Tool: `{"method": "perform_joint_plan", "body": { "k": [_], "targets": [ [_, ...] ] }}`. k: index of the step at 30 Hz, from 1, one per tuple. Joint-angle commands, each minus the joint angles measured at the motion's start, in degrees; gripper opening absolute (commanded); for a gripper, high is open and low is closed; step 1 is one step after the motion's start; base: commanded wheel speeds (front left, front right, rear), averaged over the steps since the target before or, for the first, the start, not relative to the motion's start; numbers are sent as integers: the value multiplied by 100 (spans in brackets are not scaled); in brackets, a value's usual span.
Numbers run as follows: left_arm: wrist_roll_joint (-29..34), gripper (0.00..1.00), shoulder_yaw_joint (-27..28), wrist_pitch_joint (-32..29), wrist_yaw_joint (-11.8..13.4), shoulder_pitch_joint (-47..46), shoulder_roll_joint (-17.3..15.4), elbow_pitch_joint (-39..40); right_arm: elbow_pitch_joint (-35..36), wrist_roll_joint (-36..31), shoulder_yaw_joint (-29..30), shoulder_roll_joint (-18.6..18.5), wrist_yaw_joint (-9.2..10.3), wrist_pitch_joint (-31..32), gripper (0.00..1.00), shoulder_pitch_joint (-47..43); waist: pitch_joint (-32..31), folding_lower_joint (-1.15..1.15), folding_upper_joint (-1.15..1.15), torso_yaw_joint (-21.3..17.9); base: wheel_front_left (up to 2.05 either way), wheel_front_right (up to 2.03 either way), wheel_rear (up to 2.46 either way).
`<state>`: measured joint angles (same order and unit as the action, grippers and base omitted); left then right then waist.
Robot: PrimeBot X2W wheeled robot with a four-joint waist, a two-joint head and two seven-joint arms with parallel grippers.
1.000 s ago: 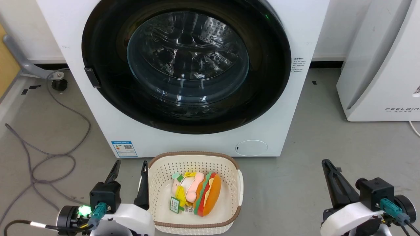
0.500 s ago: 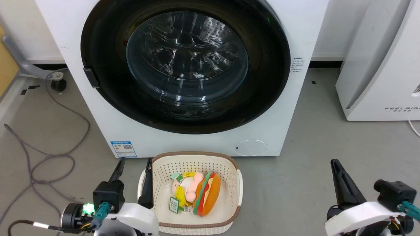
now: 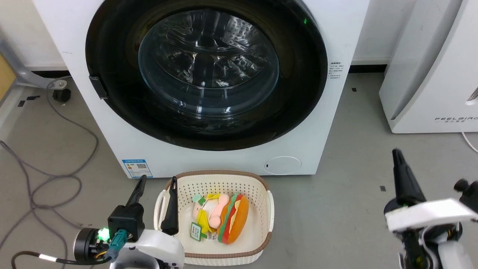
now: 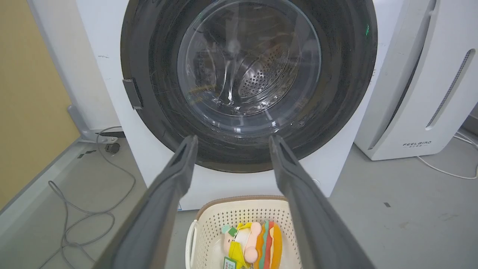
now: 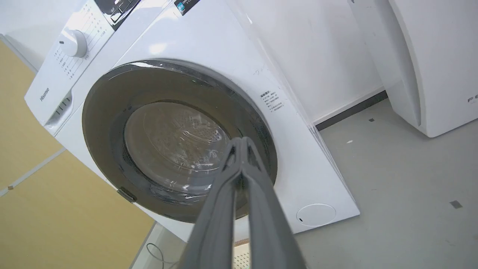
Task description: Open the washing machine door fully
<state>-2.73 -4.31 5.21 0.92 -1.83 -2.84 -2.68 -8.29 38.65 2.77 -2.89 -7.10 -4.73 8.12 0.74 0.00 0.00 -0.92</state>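
Washing machine door [image 3: 207,63] shut flush against washing machine [image 3: 306,149]. No part of task done yet, by look of it.
Left claw [image 3: 158,178] spread wide, empty, low over floor. Basket [image 3: 220,173] just beside it on its right. Door ahead and above, well apart.
Right claw [image 3: 396,155] pinched closed, empty. Door ahead to its left, well apart.
Small tab [image 3: 98,86] on door edge, up ahead of left claw.
Left to do: reach, catch edge, swing door full way.

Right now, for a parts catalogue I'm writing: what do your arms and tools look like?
Left tool and right tool: two long, tapered dark grey fingers each, on glossy white-cased arms. By the left wrist sit a green light, a teal plug and a black cable.
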Motion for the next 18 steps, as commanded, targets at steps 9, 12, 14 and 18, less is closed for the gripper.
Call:
{"method": "perform_joint_plan", "body": {
  "k": [9, 12, 14, 18],
  "targets": [
    [-43, 100, -77, 178, 30, -232, -3, 32, -789, 1190, 141, -283, -19, -85, 0, 1291, 199, 0, 0, -22, 0, 0, 0],
    [-47, 100, -108, 214, 25, -306, -3, 73, -1100, 1454, 114, -431, -20, -113, 0, 1772, 311, 0, 0, -12, 0, 0, 0],
    [-50, 100, -135, 238, 20, -364, -3, 106, -1303, 1620, 96, -545, -21, -131, 0, 2100, 398, 0, 0, 5, 0, 0, 0],
    [-48, 100, -183, 286, 9, -492, -3, 191, -1723, 1920, 16, -791, -22, -158, 0, 2777, 599, 0, 0, 35, 0, 0, 0]
  ]
}}
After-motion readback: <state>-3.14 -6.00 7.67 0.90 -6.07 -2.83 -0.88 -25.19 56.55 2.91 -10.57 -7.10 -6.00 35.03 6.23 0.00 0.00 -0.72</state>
